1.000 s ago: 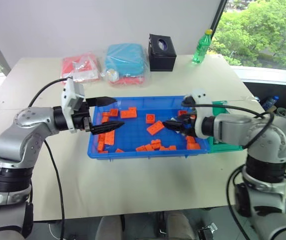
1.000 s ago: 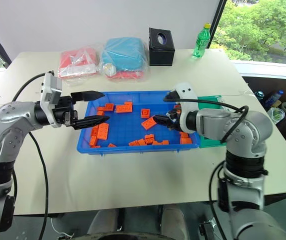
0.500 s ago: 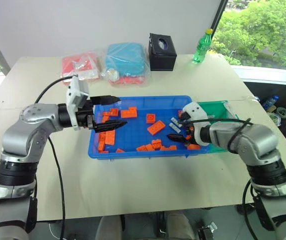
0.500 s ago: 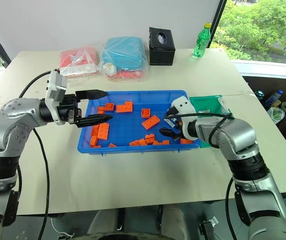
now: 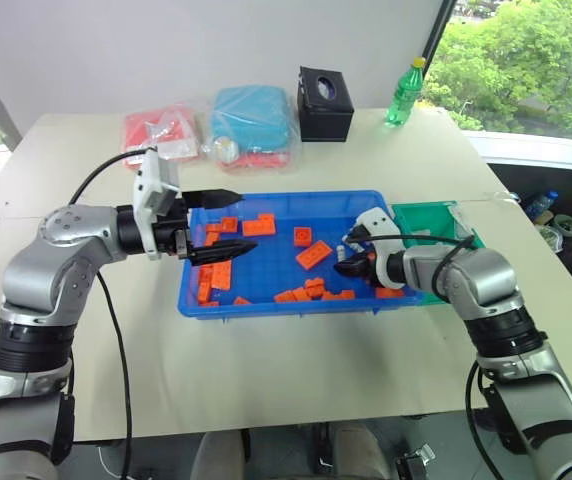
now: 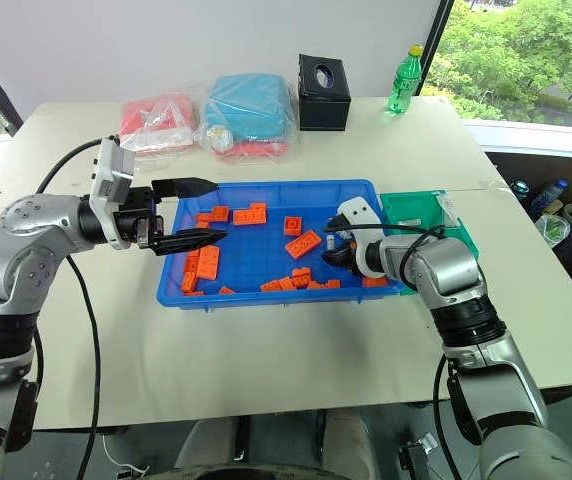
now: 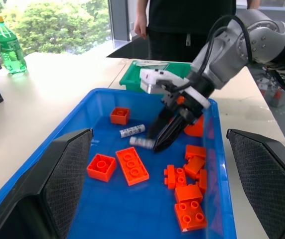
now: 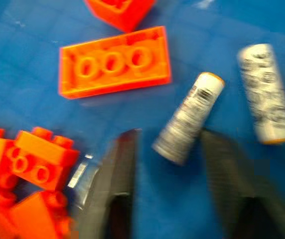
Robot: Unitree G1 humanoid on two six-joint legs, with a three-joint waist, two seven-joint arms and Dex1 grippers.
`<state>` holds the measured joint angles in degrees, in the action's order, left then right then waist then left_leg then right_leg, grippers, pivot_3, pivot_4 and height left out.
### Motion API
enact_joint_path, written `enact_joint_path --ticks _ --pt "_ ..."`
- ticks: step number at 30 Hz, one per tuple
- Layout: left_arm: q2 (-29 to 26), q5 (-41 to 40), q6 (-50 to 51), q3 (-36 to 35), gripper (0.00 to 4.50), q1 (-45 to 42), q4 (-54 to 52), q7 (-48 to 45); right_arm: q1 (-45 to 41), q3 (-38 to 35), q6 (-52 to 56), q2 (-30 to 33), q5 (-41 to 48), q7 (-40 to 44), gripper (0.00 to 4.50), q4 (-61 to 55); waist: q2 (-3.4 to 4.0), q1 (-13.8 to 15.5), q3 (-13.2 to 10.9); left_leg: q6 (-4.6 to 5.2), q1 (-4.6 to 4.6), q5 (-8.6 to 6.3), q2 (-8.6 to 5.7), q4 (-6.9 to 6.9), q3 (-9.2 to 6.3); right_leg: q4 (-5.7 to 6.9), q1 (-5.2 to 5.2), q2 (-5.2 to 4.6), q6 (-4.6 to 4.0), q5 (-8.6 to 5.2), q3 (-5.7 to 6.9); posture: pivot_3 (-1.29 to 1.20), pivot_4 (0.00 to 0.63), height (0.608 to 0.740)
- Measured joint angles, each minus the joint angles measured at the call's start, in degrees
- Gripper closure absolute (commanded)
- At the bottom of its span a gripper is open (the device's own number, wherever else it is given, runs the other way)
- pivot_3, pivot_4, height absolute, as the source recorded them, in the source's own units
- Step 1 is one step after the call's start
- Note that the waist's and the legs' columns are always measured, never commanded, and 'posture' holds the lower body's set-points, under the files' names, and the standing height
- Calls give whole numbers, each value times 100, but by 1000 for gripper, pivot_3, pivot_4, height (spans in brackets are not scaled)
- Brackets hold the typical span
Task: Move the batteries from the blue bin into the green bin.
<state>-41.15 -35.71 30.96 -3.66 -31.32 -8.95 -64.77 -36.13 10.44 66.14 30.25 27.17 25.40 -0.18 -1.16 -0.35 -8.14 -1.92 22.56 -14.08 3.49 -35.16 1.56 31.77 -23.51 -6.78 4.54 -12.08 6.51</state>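
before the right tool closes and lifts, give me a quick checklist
1. Battery lined up inside right tool: ok, its end is in the gap.
2. Tool shut on it: not ok, gaps on both sides.
3. Second battery outside the grasp: ok.
4. Brick clear of the tool: cannot tell, it lies close beside it.
5. Left tool out of the way: ok, open over the other end of the blue bin.
6. Green bin in place: ok, beside the blue bin.

Beige table (image 5: 296, 350), white wall (image 5: 166, 50), window (image 5: 526, 60) onto green trees
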Motion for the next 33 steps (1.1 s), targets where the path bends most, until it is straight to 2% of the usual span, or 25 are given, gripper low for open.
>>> enact_joint_path --ticks 1,4,12,15,18,20,24,27,31,33 --pt "0 -1 1 -3 0 0 -7 4 11 5 44 -2 1 16 4462 -76 1 9 0 0 0 0 0 0 0 3 0 0 0 0 0 0 150 733" --pt "0 0 1 -7 0 -1 -8 8 12 -133 250 -41 19 -50 4462 -336 -2 20 1 0 0 0 0 -1 0 12 1 -1 0 0 -1 0 150 733" --pt "40 6 -36 7 0 -36 118 -44 -183 -1560 1342 -360 311 -634 4462 -1575 4 114 -2 0 -6 0 2 -1 -2 26 -10 0 0 -1 0 0 150 733" --pt "97 16 -59 32 0 -105 237 -99 -190 -1999 1740 -143 362 -715 4462 -2010 9 133 -6 -1 1 0 0 -6 -2 14 -8 -2 -1 -1 0 0 150 733" --pt "137 33 -137 77 0 -236 376 -167 -106 -2658 2044 406 340 -719 4462 -2237 7 142 -5 -1 5 0 -6 -9 -1 -3 -3 -5 -1 -1 -1 0 150 733" --pt "145 67 -178 86 0 -301 462 -210 146 -3103 2204 736 304 -705 4462 -2324 -3 136 2 -1 4 -1 -6 -6 -1 -8 1 -5 -1 -1 -1 0 150 733" --pt "223 138 -265 149 0 -367 603 -284 791 -3448 2320 894 269 -684 4462 -2358 -3 95 2 0 1 0 1 1 9 -7 14 -4 0 -1 -1 0 150 733" --pt "304 150 -284 231 0 -452 658 -325 955 -3591 2338 834 245 -687 3086 -2347 3 84 -2 1 -5 0 3 0 11 11 8 -4 1 -1 -1 0 150 733" --pt "317 159 -295 250 0 -489 671 -353 958 -3493 2047 730 177 -696 1002 -2189 4 95 -2 0 -9 0 8 1 10 13 7 -1 1 -1 0 0 150 733" --pt "316 172 -296 250 0 -500 673 -358 942 -3198 1759 866 87 -663 1002 -2054 7 96 -4 0 -8 -1 7 0 11 6 0 -2 1 -2 -1 0 150 733"
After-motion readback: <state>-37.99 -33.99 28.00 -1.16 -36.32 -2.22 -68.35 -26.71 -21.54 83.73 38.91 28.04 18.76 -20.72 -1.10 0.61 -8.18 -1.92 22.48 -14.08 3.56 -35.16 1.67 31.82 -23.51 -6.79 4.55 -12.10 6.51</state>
